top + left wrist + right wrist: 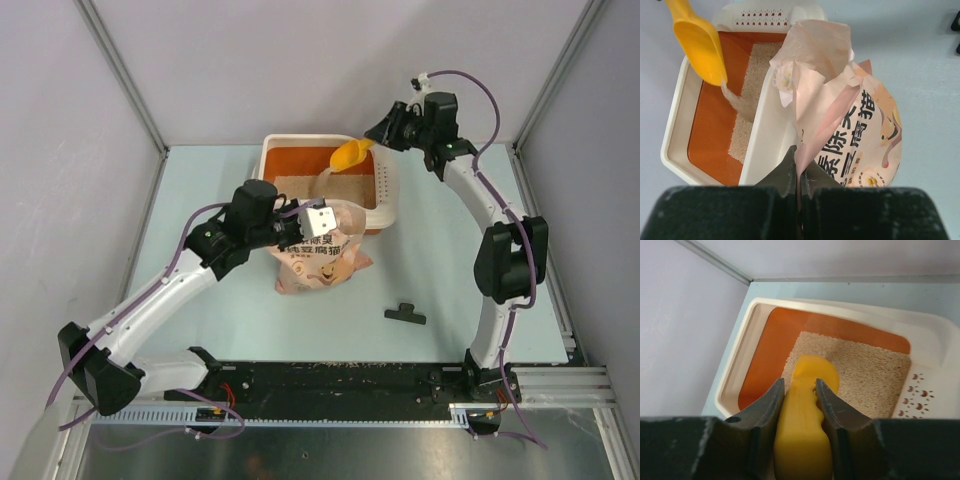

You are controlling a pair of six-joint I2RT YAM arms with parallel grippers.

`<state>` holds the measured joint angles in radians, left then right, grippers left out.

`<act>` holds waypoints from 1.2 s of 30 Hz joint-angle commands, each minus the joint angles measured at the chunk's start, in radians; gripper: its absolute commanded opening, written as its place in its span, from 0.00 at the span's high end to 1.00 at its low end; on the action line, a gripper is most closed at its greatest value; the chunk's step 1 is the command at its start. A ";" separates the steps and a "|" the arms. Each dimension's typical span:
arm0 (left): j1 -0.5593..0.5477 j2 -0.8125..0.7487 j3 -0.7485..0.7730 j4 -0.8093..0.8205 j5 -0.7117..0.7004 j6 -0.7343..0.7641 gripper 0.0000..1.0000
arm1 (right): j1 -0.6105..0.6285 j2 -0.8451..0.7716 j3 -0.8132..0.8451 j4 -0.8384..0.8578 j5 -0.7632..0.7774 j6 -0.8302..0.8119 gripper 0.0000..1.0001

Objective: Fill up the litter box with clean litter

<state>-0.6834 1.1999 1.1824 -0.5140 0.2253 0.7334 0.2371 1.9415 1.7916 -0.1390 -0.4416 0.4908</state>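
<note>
While the scoop hangs tilted over the box at the upper middle of the top view, the right gripper clamps its handle between part-open jaws. Litter streams off the scoop's lip onto the patch lying on the box floor. The stream lands close to the wall beside the bag, so a small sideways drift would likely send granules over the rim. The left gripper, fully closed, pinches only a thin fold of the bag's mouth. If that fold slips, the bag may sag shut or tip, spilling onto the table.
</note>
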 commanded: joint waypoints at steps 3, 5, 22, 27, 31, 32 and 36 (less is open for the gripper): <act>-0.008 -0.042 -0.017 0.032 0.054 -0.003 1.00 | 0.045 -0.045 -0.043 0.113 -0.112 0.043 1.00; -0.007 -0.042 -0.020 0.034 0.051 -0.005 1.00 | 0.060 -0.079 -0.083 0.124 -0.161 0.037 1.00; -0.007 -0.051 -0.036 0.034 0.036 -0.031 1.00 | -0.045 -0.421 -0.048 -0.276 -0.305 -0.495 1.00; -0.005 -0.057 -0.050 0.034 0.031 -0.049 1.00 | -0.055 -0.440 -0.020 -0.506 -0.480 -0.560 1.00; -0.005 -0.057 -0.052 0.032 0.040 -0.060 1.00 | -0.051 -0.457 -0.081 -0.504 -0.474 -0.555 1.00; -0.004 -0.057 -0.052 0.034 0.043 -0.063 1.00 | -0.051 -0.454 -0.084 -0.489 -0.470 -0.548 1.00; -0.004 -0.057 -0.046 0.034 0.045 -0.078 1.00 | -0.039 -0.434 -0.083 -0.478 -0.462 -0.529 1.00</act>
<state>-0.6838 1.1706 1.1351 -0.4885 0.2436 0.6933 0.1886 1.5242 1.6978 -0.6250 -0.8692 -0.0383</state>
